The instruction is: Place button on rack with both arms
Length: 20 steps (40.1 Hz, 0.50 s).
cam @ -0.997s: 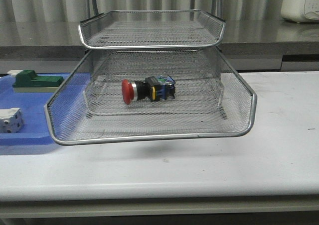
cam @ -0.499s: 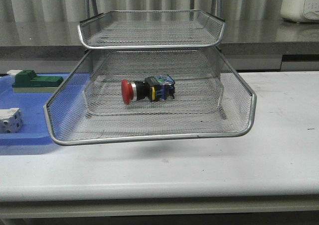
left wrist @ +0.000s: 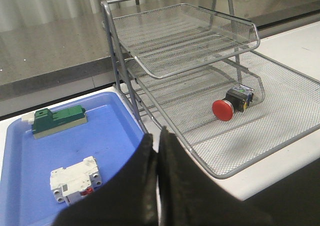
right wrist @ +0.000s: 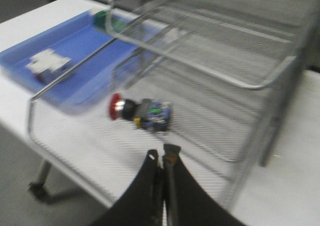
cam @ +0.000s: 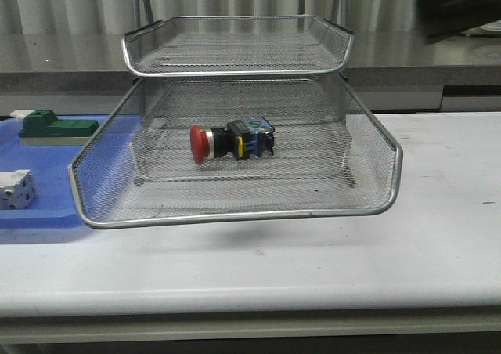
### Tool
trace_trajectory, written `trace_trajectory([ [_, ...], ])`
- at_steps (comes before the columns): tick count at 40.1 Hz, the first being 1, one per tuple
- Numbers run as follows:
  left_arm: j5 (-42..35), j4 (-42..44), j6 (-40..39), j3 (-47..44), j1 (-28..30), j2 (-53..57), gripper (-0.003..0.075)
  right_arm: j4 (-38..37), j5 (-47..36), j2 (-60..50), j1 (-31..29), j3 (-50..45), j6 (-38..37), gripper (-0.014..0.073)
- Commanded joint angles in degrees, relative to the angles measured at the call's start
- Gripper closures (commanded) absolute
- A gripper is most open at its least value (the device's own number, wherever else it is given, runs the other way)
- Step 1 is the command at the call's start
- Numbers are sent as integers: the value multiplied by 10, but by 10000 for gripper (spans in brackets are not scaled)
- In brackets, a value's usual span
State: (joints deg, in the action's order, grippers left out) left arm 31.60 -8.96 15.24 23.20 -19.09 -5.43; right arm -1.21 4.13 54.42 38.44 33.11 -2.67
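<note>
White tabletop (cam: 438, 236) carries the rack (cam: 235, 213), and the button (cam: 231, 142) lies on its side in the lower tier, touching the mesh. Left claw (left wrist: 159, 151) and right claw (right wrist: 161, 161) are both closed, empty and well apart from it, so placing looks finished; yet the right claw is sweeping in toward the rack.

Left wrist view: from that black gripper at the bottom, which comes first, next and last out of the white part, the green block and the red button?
From the left gripper:
1. White part, closest, lying on the blue tray just beside the fingers.
2. Green block, farther back on the same tray, near its far edge.
3. Button, off to the other side, lying in the rack's lower tier.
</note>
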Motion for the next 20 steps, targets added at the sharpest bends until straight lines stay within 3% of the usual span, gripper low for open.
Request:
trace_trajectory([
  [1,-47,-9,-5,14,2,-6,739,-8,-16,53,78,47,1,654],
  [9,-47,-9,-5,14,2,-6,739,-7,32,183,183,108,1,654],
  [20,-47,-9,-5,14,2,-6,739,2,61,268,189,128,1,654],
])
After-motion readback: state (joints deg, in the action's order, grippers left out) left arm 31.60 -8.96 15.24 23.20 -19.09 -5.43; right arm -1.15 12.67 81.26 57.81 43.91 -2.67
